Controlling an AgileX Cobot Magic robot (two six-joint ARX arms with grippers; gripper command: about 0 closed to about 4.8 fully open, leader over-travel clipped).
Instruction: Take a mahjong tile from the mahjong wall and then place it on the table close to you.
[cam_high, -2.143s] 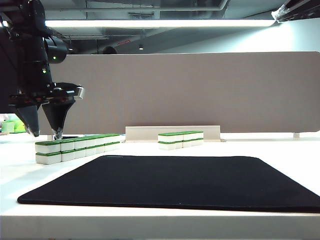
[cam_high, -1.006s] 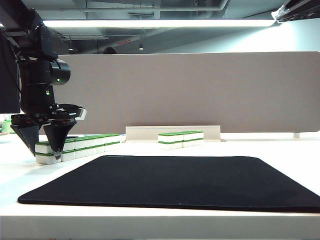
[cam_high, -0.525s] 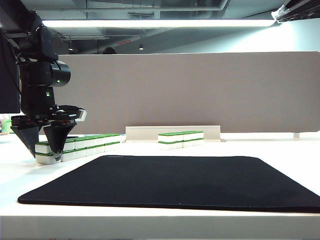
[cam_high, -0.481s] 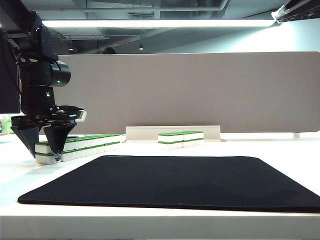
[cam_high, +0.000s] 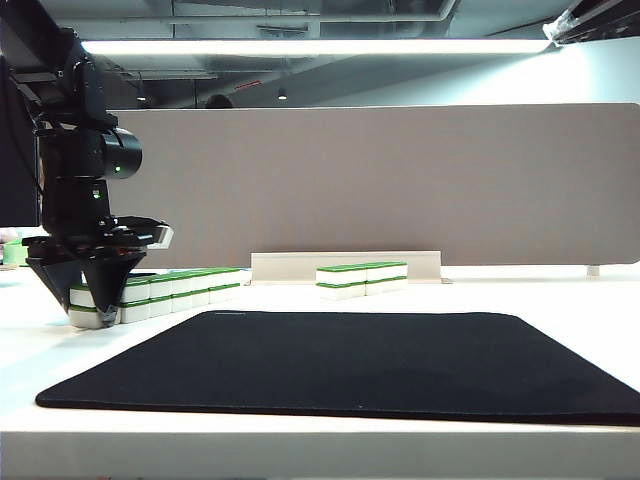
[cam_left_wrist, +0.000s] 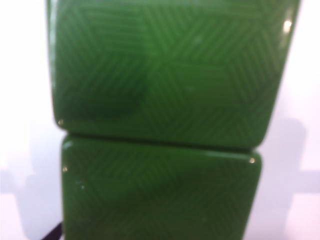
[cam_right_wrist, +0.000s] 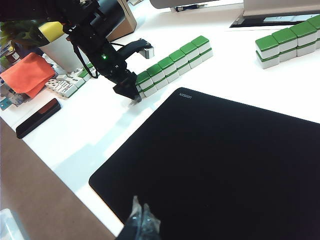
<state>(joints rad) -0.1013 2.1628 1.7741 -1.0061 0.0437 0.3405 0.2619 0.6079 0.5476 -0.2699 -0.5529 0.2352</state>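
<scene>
The exterior view had the wide, smooth white table (cam_high: 300, 440) running from its near edge under a large black rectangular mat (cam_high: 350, 365). Behind the mat's left corner stood the mahjong wall (cam_high: 175, 288), a two-high row of small white blocks with green tops, slanting away toward the back. The black left gripper (cam_high: 85, 318) had its two tapered fingers (cam_high: 108, 292) pointing down, one on each side of the wall's nearest end tile; whether they gripped it or only flanked it I could not tell. Its wrist camera showed two glossy green tile tops (cam_left_wrist: 160, 125) butted together, with white table on both sides. Farther back, a shorter two-high row of the same tiles (cam_high: 362, 279) sat near a low white rail (cam_high: 345, 263), with a grey partition panel (cam_high: 400, 180) behind. The right gripper (cam_right_wrist: 141, 222) hung over the near table edge, well apart from the wall, its dark fingertips close together.
</scene>
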